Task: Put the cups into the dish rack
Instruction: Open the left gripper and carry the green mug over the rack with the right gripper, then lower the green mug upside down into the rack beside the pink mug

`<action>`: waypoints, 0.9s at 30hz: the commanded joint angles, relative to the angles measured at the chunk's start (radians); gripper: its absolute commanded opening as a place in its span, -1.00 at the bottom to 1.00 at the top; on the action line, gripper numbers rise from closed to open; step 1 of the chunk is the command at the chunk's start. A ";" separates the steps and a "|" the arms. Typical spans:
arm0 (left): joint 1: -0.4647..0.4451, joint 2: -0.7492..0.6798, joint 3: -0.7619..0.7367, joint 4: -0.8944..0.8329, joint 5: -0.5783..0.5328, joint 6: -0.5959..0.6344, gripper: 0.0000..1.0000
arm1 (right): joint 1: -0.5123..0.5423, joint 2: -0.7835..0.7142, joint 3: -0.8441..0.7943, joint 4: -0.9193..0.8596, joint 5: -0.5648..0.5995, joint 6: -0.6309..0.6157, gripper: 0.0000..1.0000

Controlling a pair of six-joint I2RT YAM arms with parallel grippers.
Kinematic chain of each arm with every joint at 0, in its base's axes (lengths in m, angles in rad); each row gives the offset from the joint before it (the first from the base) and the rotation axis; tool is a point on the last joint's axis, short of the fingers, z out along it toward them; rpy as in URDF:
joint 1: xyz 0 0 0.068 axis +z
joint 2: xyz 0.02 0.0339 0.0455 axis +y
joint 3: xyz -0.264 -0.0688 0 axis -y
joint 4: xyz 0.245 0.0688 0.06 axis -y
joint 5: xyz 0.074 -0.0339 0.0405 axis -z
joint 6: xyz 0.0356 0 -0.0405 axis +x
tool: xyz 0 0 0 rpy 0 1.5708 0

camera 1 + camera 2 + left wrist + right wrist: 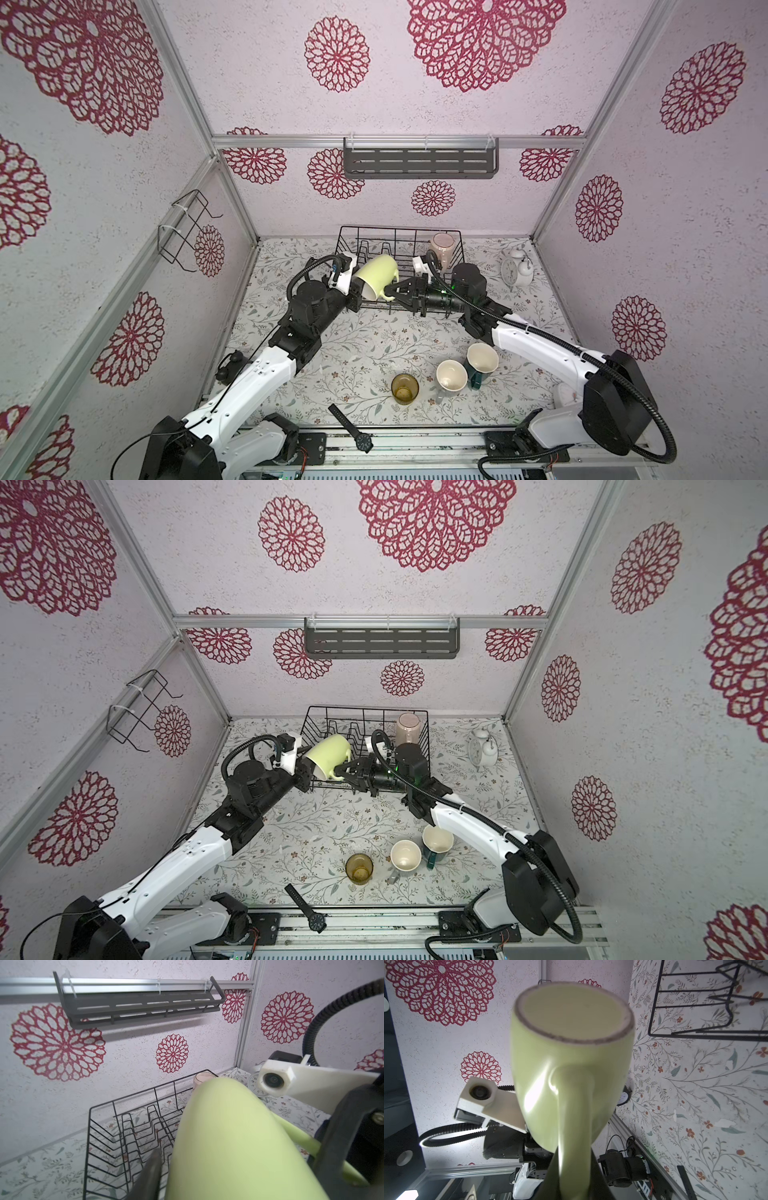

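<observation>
The dish rack's [345, 232] left divider rows lay open above; a pink mug [444, 247] filled its far right corner. The left gripper [356, 293], right gripper [392, 291] and yellow-green mug [376, 272] crowded its near edge. The table's [365, 332] middle lay bare.

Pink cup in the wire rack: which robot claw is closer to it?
Right. The right gripper, pinching the handle of the yellow-green mug, is just in front of the pink cup; the left gripper, at the mug's mouth, is farther left.
</observation>
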 commanded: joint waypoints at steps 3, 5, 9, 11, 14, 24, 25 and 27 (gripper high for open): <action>-0.003 0.010 0.035 0.045 -0.037 -0.019 0.35 | -0.030 -0.044 0.047 -0.039 0.073 -0.221 -1.00; -0.003 0.005 0.032 0.013 -0.072 -0.017 0.69 | -0.063 -0.053 0.077 -0.128 0.096 -0.336 -1.00; 0.000 -0.023 0.018 -0.051 -0.104 -0.011 1.00 | -0.136 -0.083 0.114 -0.292 0.205 -0.553 -1.00; 0.000 -0.047 0.008 -0.094 -0.115 -0.016 0.95 | -0.157 -0.077 0.146 -0.362 0.272 -0.679 -1.00; 0.003 -0.085 -0.032 -0.098 -0.139 -0.014 0.95 | -0.165 -0.047 0.192 -0.429 0.357 -0.866 -1.00; 0.047 -0.202 -0.055 -0.343 -0.488 -0.220 0.95 | -0.169 0.131 0.248 -0.373 0.602 -1.333 -1.00; 0.058 -0.211 -0.059 -0.379 -0.533 -0.259 0.95 | -0.171 0.162 0.272 -0.374 0.623 -1.346 -1.00; 0.086 -0.227 -0.083 -0.419 -0.590 -0.322 0.95 | -0.174 0.221 0.305 -0.360 0.647 -1.366 -1.00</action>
